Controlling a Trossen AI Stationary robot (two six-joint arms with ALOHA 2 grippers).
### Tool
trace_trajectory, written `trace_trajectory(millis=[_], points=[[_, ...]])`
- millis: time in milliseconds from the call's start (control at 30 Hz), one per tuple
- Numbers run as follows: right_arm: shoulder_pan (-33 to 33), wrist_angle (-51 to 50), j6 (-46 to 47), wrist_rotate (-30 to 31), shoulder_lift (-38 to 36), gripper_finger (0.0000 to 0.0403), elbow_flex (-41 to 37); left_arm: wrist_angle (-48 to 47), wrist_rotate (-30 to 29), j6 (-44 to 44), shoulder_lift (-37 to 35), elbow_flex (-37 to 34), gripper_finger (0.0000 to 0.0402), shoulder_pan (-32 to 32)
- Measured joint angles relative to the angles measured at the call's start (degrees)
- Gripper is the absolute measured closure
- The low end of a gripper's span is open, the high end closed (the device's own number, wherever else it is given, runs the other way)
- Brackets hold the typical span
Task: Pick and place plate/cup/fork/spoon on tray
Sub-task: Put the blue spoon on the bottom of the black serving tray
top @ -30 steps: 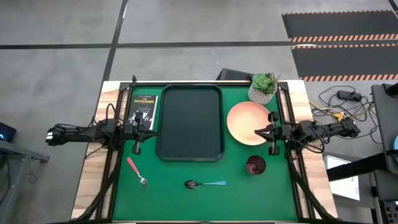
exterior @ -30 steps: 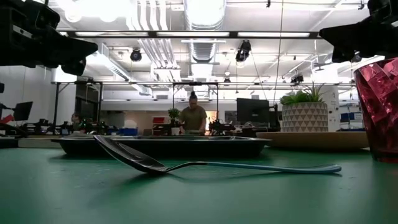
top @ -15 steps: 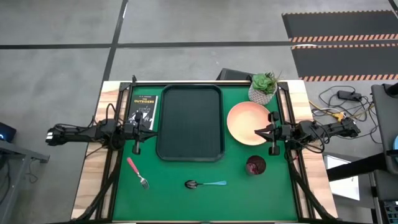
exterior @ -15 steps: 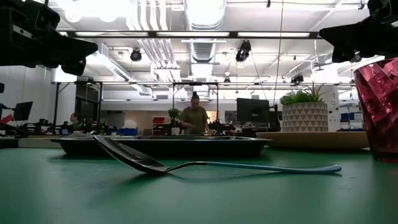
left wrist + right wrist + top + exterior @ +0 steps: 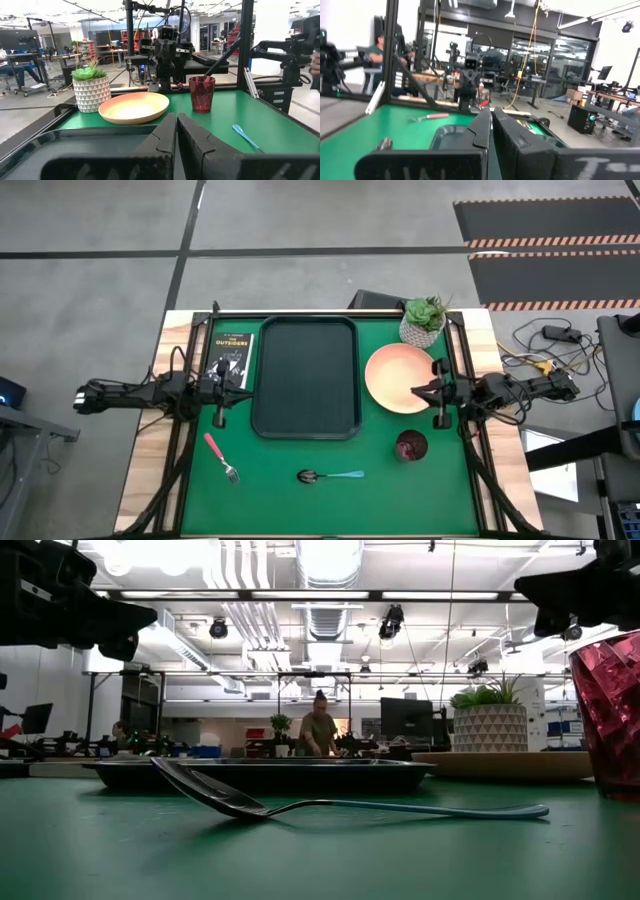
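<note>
The dark tray [image 5: 305,377] lies at the table's middle. The peach plate [image 5: 396,376] lies flat to its right, the dark red cup [image 5: 411,446] stands upright nearer the front, the blue-handled spoon [image 5: 330,476] lies at the front middle, and the pink-handled fork [image 5: 221,457] at the front left. My left gripper [image 5: 249,391] is shut and empty at the tray's left rim. My right gripper [image 5: 414,393] is shut and empty, held above the plate's right part. The plate [image 5: 134,106], cup [image 5: 201,93] and spoon handle [image 5: 247,137] also show in the left wrist view.
A white pot with a green plant [image 5: 424,321] stands behind the plate at the far right. A dark book [image 5: 232,360] lies left of the tray. Metal frame rails run along the table's left and right sides. A person stands in the room beyond the table [image 5: 319,732].
</note>
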Motion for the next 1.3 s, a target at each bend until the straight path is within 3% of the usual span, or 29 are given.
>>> trace_trajectory(millis=[167,333,533,700,1000,1300], points=[[0.0,-0.1,7.0,-0.4,0.1,0.0394,0.0,9.0,0.6,-16.3,0.4,0.0,0.0402,-0.1],[0.0,0.8,3.7,-0.4,0.0,0.0394,0.0,18.7,0.1,-16.8,0.6,0.0,0.0402,-0.1],[0.0,11.9,0.6,-0.4,0.3,0.0394,0.0,29.0,-2.0,-23.2,2.0,0.0,0.0402,-0.1],[0.0,18.2,-2.5,-1.1,0.3,0.0394,0.0,37.9,-1.8,-22.1,7.1,0.3,0.0402,-0.1],[0.0,24.0,-4.6,-3.7,0.3,0.0394,0.0,42.5,-1.9,-26.1,28.5,10.8,0.0402,-0.5],[0.0,22.1,-4.3,-3.6,0.3,0.0394,0.0,30.4,-2.6,-36.1,55.5,28.0,0.0402,-6.0]])
